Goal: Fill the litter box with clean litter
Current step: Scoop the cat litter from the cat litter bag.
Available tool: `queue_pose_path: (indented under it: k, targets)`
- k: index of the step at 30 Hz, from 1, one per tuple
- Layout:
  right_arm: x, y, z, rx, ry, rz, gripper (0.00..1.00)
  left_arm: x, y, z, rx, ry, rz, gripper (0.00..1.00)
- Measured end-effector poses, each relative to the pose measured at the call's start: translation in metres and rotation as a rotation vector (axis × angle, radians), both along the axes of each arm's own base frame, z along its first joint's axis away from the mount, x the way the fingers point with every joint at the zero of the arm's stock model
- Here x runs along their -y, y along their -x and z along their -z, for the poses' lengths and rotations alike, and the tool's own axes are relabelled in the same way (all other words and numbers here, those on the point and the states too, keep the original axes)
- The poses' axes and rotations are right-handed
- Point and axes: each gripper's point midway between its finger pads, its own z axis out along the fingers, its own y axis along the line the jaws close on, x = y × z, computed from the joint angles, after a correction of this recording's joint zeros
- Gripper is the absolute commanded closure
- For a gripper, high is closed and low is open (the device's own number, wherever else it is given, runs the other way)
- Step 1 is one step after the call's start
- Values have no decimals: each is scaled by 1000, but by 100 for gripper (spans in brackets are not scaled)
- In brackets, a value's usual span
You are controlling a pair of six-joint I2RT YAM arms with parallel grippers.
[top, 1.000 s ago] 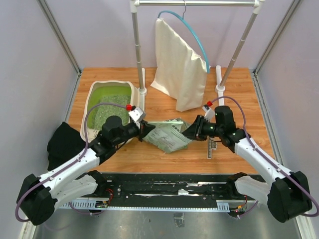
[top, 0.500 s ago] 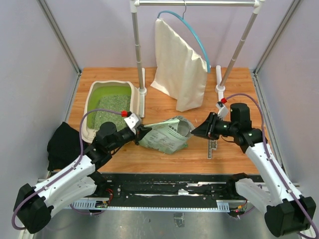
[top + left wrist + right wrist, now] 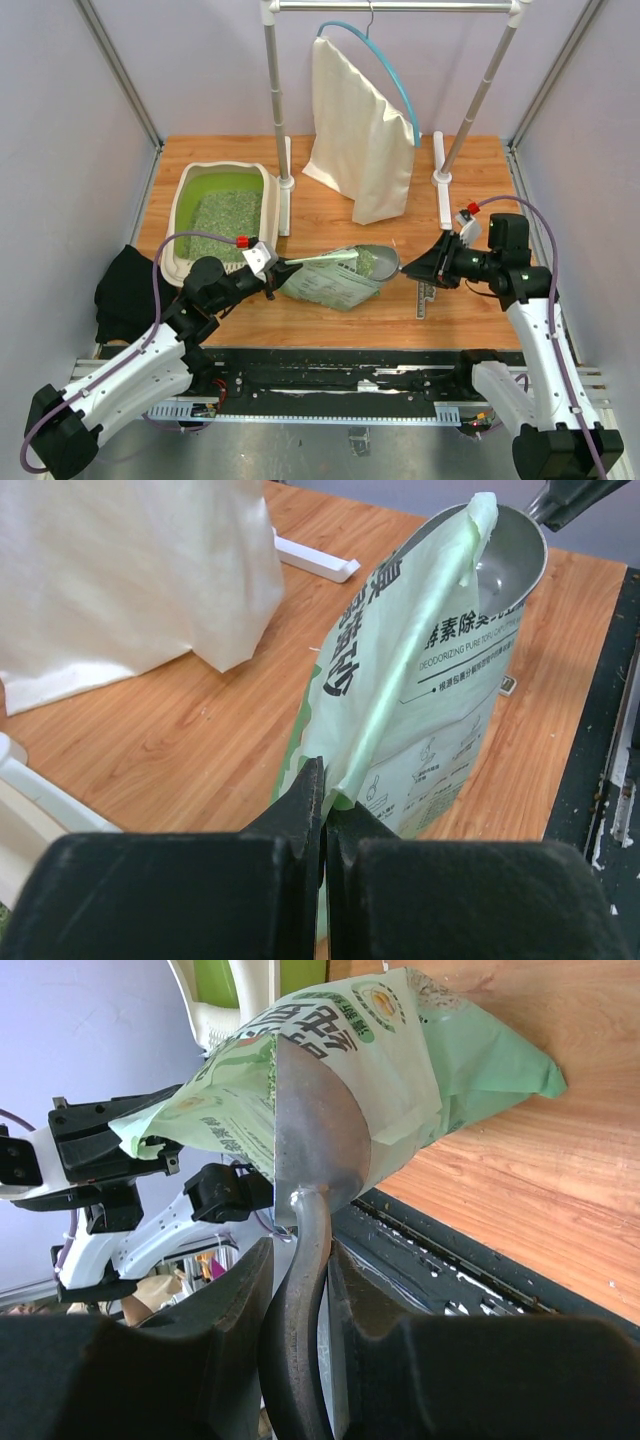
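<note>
— Well, what's crowding the table (image 3: 480, 170)?

— A cream cloth sack (image 3: 360, 140) hangs from the white rack (image 3: 275, 100) at the back. A black cloth (image 3: 125, 290) lies at the left edge, just beside the litter box (image 3: 222, 167). A green printed bag (image 3: 330, 282) lies in the middle, between the two arms, and a ruler-like strip (image 3: 426, 295) lies on the wood near the right arm.

— And the grippers?

— The left gripper (image 3: 322, 790) is pinched tight on the bag's top edge, holding that flap up. The right gripper (image 3: 300, 1250) is clamped around the handle of a grey metal scoop (image 3: 372, 262), whose bowl sits at the bag's mouth, touching the plastic.

— Anything in the bowl?

— From above, some greenish granules seem to lie in it. The left wrist view shows mostly bare metal, so I cannot tell how much.

— Where's the box?

— Back left, with the rack's foot just beside its right wall. The bag and the left arm lie between it and the scoop. It has a beige rim and a lime-green inside. The clean litter (image 3: 222, 215) covers the middle and near part of the floor as a pale speckled patch, and the far end shows bare green plastic.
</note>
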Motion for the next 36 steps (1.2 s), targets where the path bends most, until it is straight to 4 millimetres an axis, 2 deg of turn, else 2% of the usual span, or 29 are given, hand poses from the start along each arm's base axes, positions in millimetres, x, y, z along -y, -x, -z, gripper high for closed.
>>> queue_pose_path:
  k: [7, 13, 21, 26, 29, 36]
  targets:
    - [5, 5, -13, 35, 12, 3, 99, 1, 1, 1, 8, -9, 14, 99]
    - [12, 6, -27, 93, 94, -18, 99, 2, -1, 1, 23, -19, 13, 99]
    - [17, 14, -19, 85, 168, -80, 99, 1, 2, 0, 31, -40, 23, 100]
    - [9, 17, -22, 99, 101, -105, 99, -1, 3, 0, 36, -45, 21, 99]
    - [5, 20, -17, 77, 47, -101, 99, -1, 3, 1, 33, -47, 20, 100]
    - [8, 17, -15, 60, -38, -79, 99, -5, 4, -1, 40, -54, 10, 99]
